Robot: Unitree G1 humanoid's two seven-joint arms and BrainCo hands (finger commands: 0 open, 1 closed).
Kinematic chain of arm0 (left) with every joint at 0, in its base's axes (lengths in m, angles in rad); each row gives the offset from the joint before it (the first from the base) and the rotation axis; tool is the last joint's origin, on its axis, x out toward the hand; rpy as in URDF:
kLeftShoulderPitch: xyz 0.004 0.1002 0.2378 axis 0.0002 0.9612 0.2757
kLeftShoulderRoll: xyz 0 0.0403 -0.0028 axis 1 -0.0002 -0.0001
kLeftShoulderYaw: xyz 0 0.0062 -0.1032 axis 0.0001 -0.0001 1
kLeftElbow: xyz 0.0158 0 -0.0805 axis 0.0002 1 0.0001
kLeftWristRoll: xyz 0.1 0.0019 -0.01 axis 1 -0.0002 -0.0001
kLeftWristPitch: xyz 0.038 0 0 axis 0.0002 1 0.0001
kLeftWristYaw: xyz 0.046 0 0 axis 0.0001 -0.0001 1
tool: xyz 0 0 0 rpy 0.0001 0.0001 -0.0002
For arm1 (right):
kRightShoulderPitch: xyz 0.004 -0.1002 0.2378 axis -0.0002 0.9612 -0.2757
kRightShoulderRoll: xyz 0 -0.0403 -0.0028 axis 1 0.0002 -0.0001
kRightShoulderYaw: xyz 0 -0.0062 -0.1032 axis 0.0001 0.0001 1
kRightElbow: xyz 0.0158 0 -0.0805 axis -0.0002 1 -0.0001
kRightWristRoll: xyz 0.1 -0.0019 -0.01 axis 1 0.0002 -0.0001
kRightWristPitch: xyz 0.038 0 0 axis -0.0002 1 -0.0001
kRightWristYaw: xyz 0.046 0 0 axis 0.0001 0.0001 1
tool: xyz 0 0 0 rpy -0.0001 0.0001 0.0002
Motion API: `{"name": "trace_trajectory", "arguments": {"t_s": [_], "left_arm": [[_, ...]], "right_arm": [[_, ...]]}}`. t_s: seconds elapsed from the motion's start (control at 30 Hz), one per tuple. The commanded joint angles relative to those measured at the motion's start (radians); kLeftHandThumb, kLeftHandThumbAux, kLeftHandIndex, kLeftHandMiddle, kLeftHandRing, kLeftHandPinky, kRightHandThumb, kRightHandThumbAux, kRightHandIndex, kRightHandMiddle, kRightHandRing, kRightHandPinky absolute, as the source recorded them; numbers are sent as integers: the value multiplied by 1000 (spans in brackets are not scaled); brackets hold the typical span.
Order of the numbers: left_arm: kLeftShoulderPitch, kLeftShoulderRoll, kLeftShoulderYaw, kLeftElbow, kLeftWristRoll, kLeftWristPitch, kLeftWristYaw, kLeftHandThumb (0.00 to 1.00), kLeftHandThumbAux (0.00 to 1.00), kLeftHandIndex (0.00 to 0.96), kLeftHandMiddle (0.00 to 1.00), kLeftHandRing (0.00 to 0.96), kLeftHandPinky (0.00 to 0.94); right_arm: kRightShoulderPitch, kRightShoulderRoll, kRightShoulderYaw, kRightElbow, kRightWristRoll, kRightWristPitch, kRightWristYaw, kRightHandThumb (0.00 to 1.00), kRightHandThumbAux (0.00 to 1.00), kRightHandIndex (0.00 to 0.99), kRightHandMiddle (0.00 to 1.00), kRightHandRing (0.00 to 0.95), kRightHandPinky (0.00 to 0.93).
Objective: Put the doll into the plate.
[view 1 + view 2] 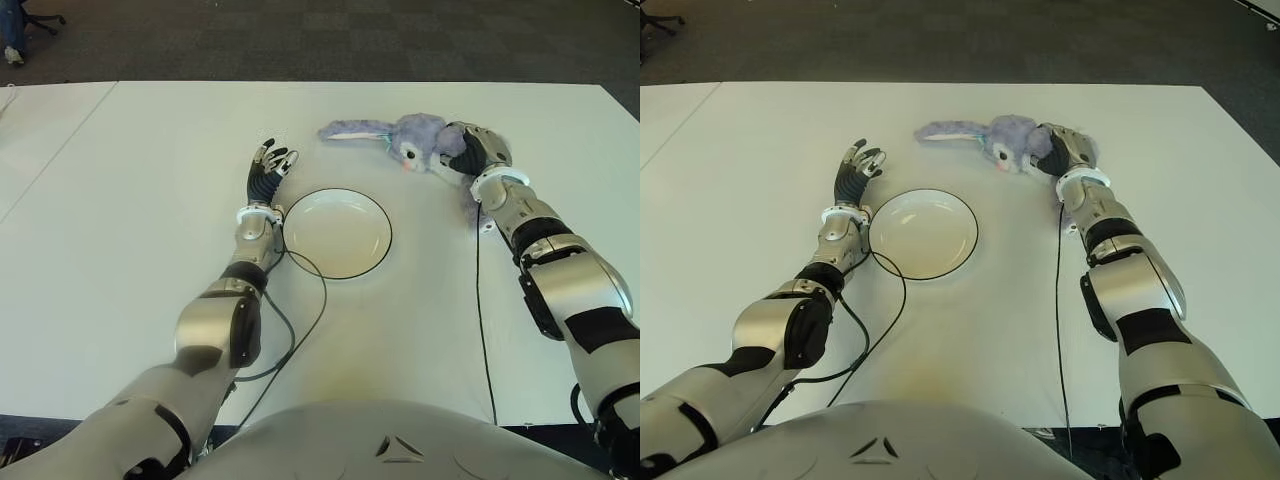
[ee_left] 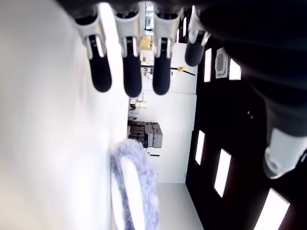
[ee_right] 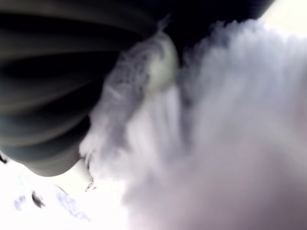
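Note:
A purple plush rabbit doll (image 1: pixel 405 137) lies on the white table (image 1: pixel 120 250) beyond the plate, its long ear stretched to the left. My right hand (image 1: pixel 470 150) is on the doll's right side with fingers curled into its fur; the right wrist view is filled with the doll's plush (image 3: pixel 216 143) pressed against the dark fingers (image 3: pixel 53 105). The white plate (image 1: pixel 337 233) with a dark rim sits in the middle, with nothing in it. My left hand (image 1: pixel 268 168) shows just left of the plate, fingers (image 2: pixel 132 72) straight and holding nothing.
A black cable (image 1: pixel 300 320) loops across the table from the left arm past the plate's near edge. Another thin cable (image 1: pixel 479 300) runs along the right arm. Dark floor lies beyond the table's far edge (image 1: pixel 300 82).

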Motion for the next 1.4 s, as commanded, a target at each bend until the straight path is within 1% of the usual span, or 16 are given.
{"name": "trace_trajectory", "arguments": {"t_s": [0.03,0.07,0.2,0.53,0.73,0.87,1.03,1.17,1.4], "left_arm": [[126,-30,6,86,-7,93,6,0,570,144,258,283,295],[126,-29,6,86,-7,90,5,0,571,145,255,277,275],[127,-29,10,86,-12,81,-13,0,572,141,248,268,264],[122,-33,14,86,-16,91,-10,0,581,128,232,248,249],[120,-33,8,87,-11,97,3,0,587,130,233,250,258],[118,-32,6,87,-9,101,7,0,590,132,240,262,286],[119,-33,5,87,-9,95,8,0,586,135,245,269,283],[120,-34,4,86,-8,90,9,0,575,136,247,268,277],[121,-34,2,86,-8,88,4,0,573,134,248,261,260]], "right_arm": [[-20,15,-19,-40,21,-83,-36,716,709,442,833,835,846],[-20,15,-20,-44,20,-94,-47,716,709,441,837,840,849],[-12,12,-26,-63,16,-142,-98,717,709,441,843,846,856],[-2,0,-33,-142,13,-210,-144,719,708,441,859,865,863],[13,-6,-33,-174,14,-227,-126,718,709,441,859,864,859],[32,-7,-27,-208,11,-235,-104,717,709,441,859,865,860],[67,-9,-19,-275,0,-233,-90,717,709,440,866,871,870],[92,-22,-15,-341,-13,-228,-74,717,708,440,873,875,876],[122,-40,-28,-433,-14,-213,-33,717,708,440,882,878,876]]}}
